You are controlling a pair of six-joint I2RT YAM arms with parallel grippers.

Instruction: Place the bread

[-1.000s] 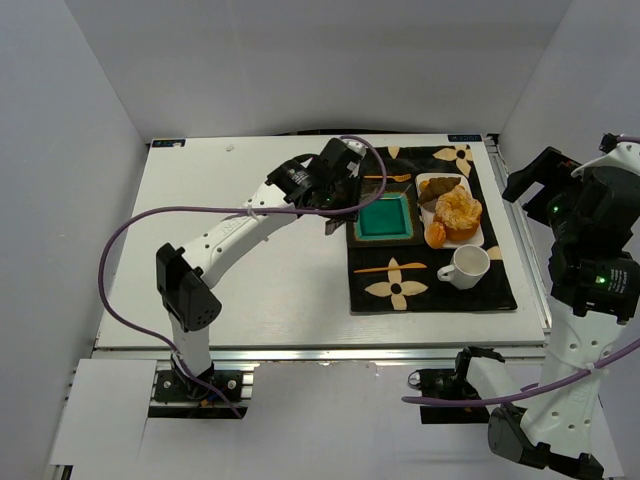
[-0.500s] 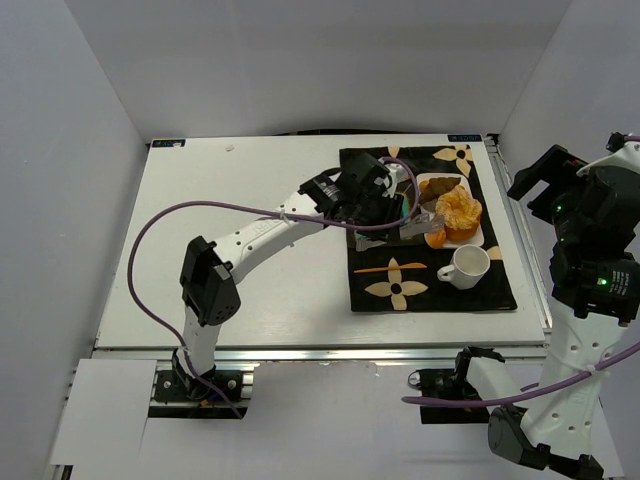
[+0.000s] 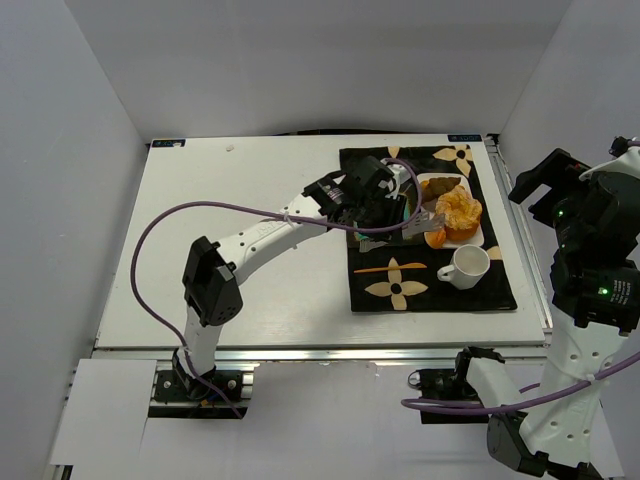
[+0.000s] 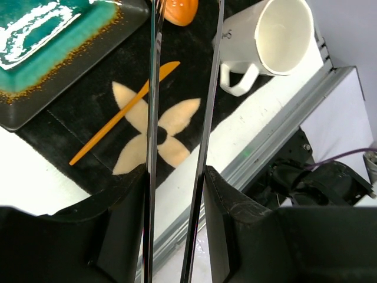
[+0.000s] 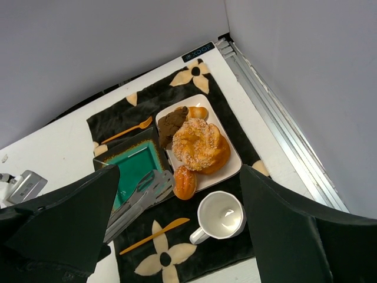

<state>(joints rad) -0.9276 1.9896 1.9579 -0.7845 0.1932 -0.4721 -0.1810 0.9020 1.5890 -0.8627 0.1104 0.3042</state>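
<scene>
Clock directions as on the overhead view, twelve o'clock away from the arm bases.

At the seven o'clock corner of the white plate (image 3: 476, 241): the bread (image 3: 436, 238), lying at the rim, just beside the big swirled pastry (image 3: 459, 212) at its one o'clock. Farther toward twelve o'clock on the same plate, a dark brown piece (image 3: 437, 188).

Stretched in from nine o'clock across the teal plate (image 5: 132, 168): the left gripper (image 3: 432, 220). Thin metal fingers (image 5: 147, 190) parted by a narrow gap, clamping nothing, tips showing at the bread's ten o'clock side. Impossible to tell how high above it, or whether touching it.

At five o'clock of the bread, apart from it: a white cup (image 3: 465, 265), upright, handle toward eight o'clock. At seven o'clock of the bread, an orange knife (image 3: 388, 268) flat on the black flowered mat (image 3: 480, 298).

Raised beyond the table's three o'clock edge: the right gripper (image 5: 180, 169), jaws spread wide, holding nothing.
</scene>
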